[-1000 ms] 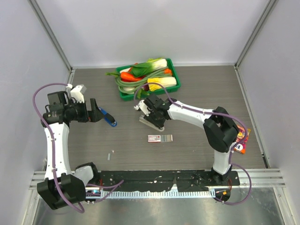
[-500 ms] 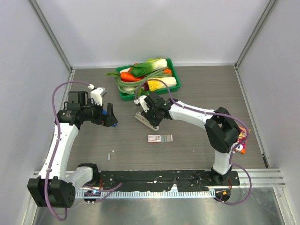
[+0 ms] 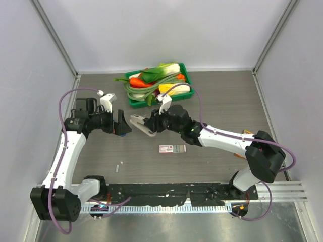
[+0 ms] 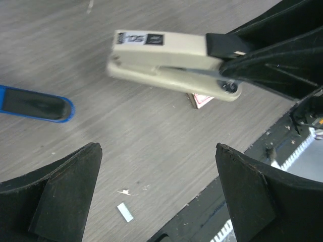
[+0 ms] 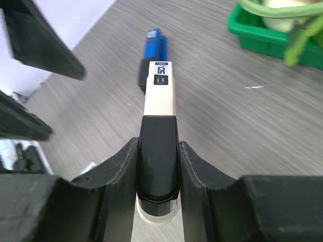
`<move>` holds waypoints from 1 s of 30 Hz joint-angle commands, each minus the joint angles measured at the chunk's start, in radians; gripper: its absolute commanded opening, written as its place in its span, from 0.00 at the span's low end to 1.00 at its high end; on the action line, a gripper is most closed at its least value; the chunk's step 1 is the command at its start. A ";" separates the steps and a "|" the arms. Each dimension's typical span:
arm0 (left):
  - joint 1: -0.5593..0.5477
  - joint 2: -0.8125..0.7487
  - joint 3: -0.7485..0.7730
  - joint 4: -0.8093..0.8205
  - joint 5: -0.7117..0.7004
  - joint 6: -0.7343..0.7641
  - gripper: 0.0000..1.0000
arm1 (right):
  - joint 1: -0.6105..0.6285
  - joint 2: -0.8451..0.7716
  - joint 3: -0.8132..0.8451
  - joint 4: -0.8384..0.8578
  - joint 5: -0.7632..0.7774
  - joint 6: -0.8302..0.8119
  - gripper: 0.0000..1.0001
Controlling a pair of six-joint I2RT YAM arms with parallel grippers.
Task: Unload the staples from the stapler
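Right gripper pinching rear of cream stapler, stapler off the table, nose pointing left, left gripper fingers spread wide just left of it, staples lying on table nearer, well apart.

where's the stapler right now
In the top view the stapler is left of centre, gripped at its back end by the right hand. Its nose points at the open left hand, just in front of the green tray.

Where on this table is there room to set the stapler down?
Free: bare wood between the green tray and right wall, and between the staple box and near rail. Crowded: centre-left, where the left claw, the right claw with the stapler and a blue tool meet.
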 commanded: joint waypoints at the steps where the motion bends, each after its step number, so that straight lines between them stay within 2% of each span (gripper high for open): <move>1: -0.006 -0.040 -0.050 0.082 0.132 -0.056 0.99 | 0.065 0.006 0.047 0.268 0.043 0.101 0.01; 6: -0.015 -0.038 -0.070 0.064 0.141 -0.035 0.98 | 0.085 0.030 0.059 0.271 0.100 0.092 0.01; 11: -0.013 -0.032 -0.042 0.039 0.120 -0.021 0.96 | 0.099 0.055 0.067 0.164 0.191 -0.012 0.01; 19: -0.015 -0.046 -0.041 0.037 0.098 0.008 0.96 | 0.099 0.113 0.015 0.118 0.332 -0.121 0.01; 24: -0.015 -0.050 -0.030 0.018 0.086 0.022 0.96 | 0.098 0.182 0.028 0.096 0.332 -0.117 0.01; 30: -0.015 -0.061 -0.016 0.004 0.077 0.039 0.96 | 0.098 0.283 0.192 -0.133 0.349 -0.082 0.01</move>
